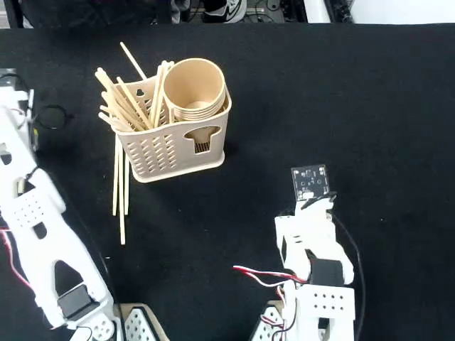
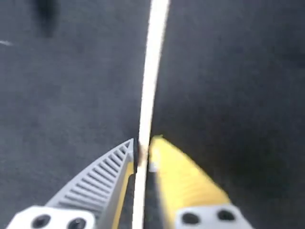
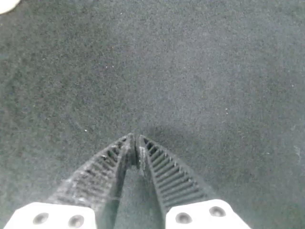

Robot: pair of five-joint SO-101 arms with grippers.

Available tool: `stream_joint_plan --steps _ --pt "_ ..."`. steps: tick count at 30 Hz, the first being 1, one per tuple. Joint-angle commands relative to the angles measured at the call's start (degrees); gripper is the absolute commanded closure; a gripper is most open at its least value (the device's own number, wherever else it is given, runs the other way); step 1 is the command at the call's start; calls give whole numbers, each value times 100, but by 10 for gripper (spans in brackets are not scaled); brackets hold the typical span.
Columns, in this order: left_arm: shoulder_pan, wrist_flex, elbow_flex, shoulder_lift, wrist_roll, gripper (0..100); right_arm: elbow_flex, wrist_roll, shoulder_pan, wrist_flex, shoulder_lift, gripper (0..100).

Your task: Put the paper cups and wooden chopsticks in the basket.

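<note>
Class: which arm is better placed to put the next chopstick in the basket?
Left: the left gripper is shut on a chopstick; the right gripper is shut on nothing.

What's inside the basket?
A stack of paper cups and a bunch of wooden chopsticks stand inside, side by side. The basket wall hides their lower parts and the bottom.

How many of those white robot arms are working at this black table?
2. The first white arm stretches along the picture's left edge. The second white arm sits at the picture's bottom, right of centre.
</note>
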Motion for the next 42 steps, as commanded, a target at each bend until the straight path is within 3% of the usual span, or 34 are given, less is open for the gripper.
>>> stream_joint_plan --steps 1,4,8,10,18,23,32,37,42 --pt "31 501 -180 -167 -193 973 -13 26 -53 18 -57 986" --pt "-66 510 -145 -422 167 972 -13 26 -53 18 -57 986" --pt "-470 554 523 -1240 1495 972 -13 26 -53 18 -57 986" --pt "-681 554 1446 -2031 1934 972 -13 26 -53 18 -57 986" --pt "-523 316 6352 -6330 1969 971 -13 26 -53 18 -57 986" --pt "-207 -1020 8831 -8941 2013 971 -13 26 -53 18 -57 986" --pt "831 -4176 12760 -13398 2031 971 -13 26 -53 18 -57 986" --pt "1956 -5978 14273 -15745 2145 971 -13 26 -53 18 -57 986" --pt "3486 -7965 15538 -17407 3182 970 -13 26 -53 18 -57 986"
